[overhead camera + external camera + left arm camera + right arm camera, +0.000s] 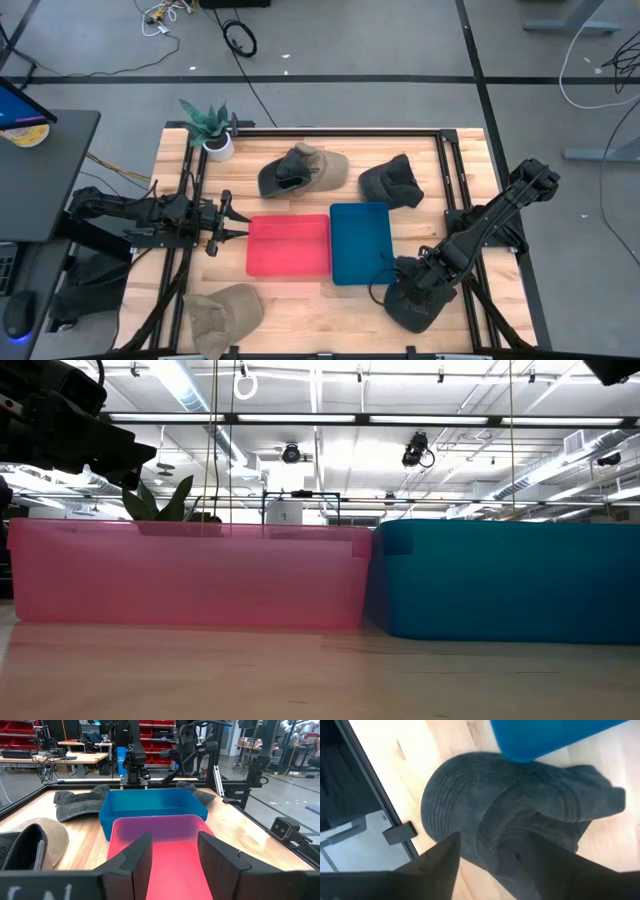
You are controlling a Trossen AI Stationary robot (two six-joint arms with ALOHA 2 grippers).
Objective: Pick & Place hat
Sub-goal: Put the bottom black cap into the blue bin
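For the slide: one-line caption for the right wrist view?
Right gripper open above a dark grey hat lying beside the blue bin.

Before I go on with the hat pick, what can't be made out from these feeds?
- Right tool: the arm covers it from above, but the right wrist view shows it open above the dark hat.
- Hats: absent in the low view, behind the pink bin and blue bin.
- Tan hat: bottom edge cuts it, high view.
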